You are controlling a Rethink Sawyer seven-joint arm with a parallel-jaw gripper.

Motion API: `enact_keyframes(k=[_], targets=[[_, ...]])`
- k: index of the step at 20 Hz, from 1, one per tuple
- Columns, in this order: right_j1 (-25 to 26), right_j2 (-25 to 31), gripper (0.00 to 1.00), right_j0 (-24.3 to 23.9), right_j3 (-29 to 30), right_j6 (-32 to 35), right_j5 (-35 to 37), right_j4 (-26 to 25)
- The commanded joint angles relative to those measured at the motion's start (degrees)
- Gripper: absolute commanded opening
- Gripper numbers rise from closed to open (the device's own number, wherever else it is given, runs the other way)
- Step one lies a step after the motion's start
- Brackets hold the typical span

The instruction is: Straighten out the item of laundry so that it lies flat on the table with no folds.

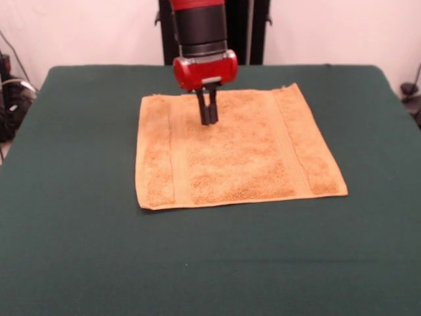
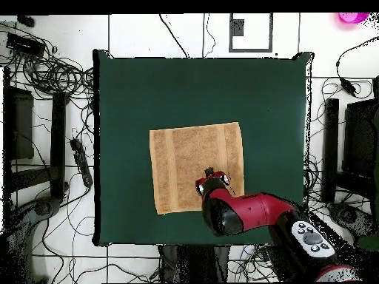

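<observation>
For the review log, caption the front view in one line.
Towel spread flat on green table; gripper directly above it, jaws nearly together.

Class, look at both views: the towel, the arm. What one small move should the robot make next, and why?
Probably lift the gripper straight up and away: the towel already seems to lie flat on the table, all four corners out, no fold visible, with the shut fingers low over it.

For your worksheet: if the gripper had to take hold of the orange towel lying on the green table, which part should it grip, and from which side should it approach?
Probably a corner, for example the towel's front right one. The towel lies flat with no raised fold, and its corners lie unobstructed on the table, so coming straight down and pinching there seems best. The gripper hangs over the towel's far part, fingers close together.
</observation>
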Motion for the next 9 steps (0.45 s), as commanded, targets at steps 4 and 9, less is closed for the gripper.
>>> enact_keyframes(k=[4, 9], targets=[[-3.7, 7.7, 0.0, -3.1, -1.4, -0.8, 10.0, -2.4], [-3.5, 8.5, 0.0, -3.8, -2.1, -0.6, 10.6, -2.5]])
